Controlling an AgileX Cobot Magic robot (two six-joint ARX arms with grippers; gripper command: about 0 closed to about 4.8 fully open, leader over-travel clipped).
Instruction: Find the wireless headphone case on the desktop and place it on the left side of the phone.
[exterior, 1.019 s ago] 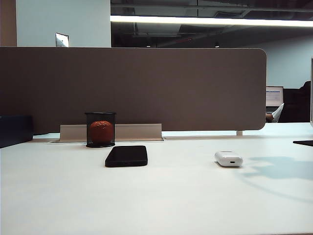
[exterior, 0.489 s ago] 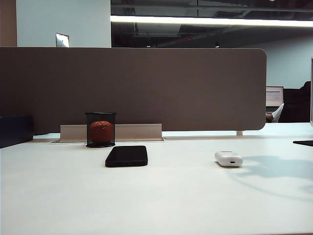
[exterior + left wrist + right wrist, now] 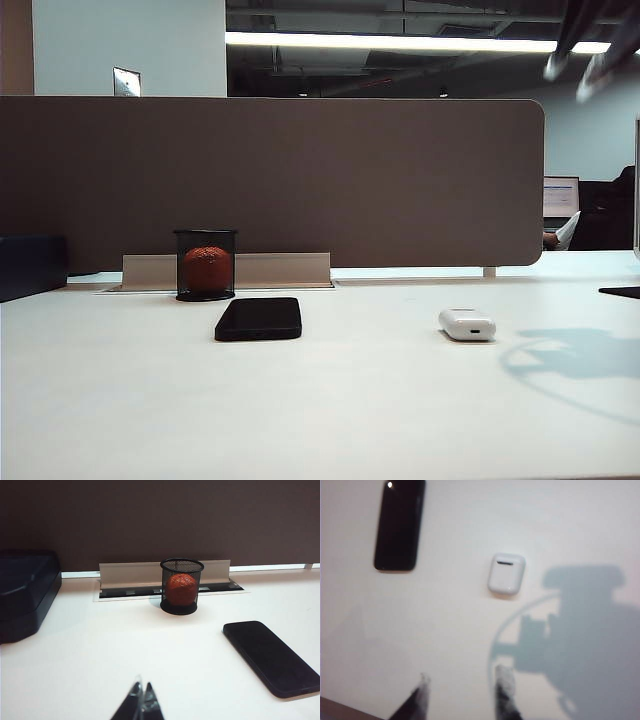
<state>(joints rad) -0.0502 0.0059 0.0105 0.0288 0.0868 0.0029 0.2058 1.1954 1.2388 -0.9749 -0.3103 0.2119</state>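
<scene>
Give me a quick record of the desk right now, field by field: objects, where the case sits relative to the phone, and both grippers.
case: wireless headphone case lying on the desktop, right of the phone, apart from it
behind phone: black mesh cup holding an orange ball
right gripper: open, empty, high above the case
left gripper: shut, well above the desktop, holding nothing
task: case not yet moved
</scene>
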